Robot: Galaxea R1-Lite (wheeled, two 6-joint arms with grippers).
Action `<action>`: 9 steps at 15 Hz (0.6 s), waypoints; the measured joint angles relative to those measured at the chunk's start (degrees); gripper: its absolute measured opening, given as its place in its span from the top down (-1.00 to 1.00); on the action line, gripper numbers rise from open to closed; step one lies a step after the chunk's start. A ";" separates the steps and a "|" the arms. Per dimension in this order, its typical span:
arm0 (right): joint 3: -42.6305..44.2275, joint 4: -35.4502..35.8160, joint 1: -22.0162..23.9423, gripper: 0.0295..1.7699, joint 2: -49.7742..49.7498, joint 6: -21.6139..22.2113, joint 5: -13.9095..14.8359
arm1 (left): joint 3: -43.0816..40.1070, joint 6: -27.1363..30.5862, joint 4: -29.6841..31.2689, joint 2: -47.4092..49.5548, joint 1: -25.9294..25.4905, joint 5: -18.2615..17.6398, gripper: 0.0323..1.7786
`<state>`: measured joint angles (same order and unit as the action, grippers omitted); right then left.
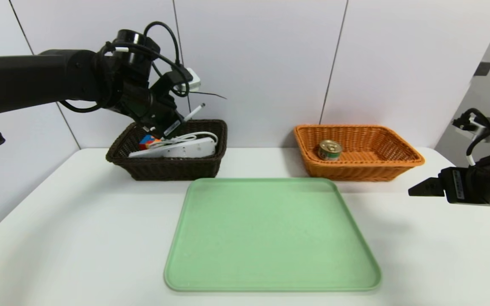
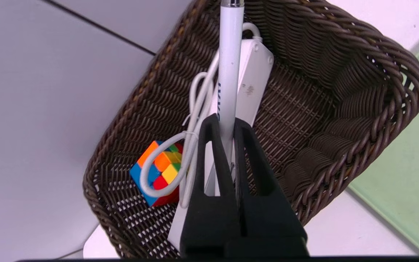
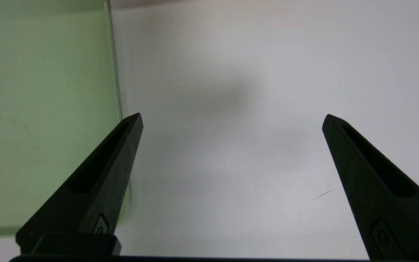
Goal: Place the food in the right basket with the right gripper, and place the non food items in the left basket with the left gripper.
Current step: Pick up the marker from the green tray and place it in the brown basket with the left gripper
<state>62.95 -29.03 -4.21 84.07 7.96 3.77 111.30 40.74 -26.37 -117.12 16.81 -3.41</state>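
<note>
White, one pen [image 2: 230, 62] is pinched in the closed left gripper [image 2: 224, 125] above the dark basket [image 1: 177, 170] at the table's [image 1: 79, 238] far left; it slants up, out beyond the fingertips. Below lie one cube [image 2: 160, 173] and one power strip [image 2: 253, 80]. The right gripper [image 3: 232, 122] waits wide open, right of one tray [image 1: 272, 233].

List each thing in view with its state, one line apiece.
Left gripper: shut on the pen, above the dark basket
Pen: gripped, not yet dropped
Right gripper: open, holding nothing, off to the right of the tray
Dark basket: holds cube and power strip
Cube: partly under the cord
Power strip: lying in the dark basket
Cord: looped
Tan basket: holds the can
Can: upright, lid on
Tray: empty
</note>
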 joint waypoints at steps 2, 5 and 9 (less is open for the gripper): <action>0.00 0.01 -0.01 -0.93 0.24 -0.20 0.00 | 0.00 1.26 -0.12 -1.41 -0.17 -0.17 0.96; 0.16 0.01 -0.09 -0.93 0.52 -0.20 0.00 | -0.05 2.58 -0.15 -2.79 -0.22 -0.20 0.96; 0.24 0.01 -0.09 -0.93 0.79 -0.22 0.00 | 0.02 3.57 -0.04 -4.46 -0.22 -0.16 0.96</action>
<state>63.20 -29.01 -4.29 84.86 7.74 3.77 111.32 44.31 -26.40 -121.58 16.59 -3.57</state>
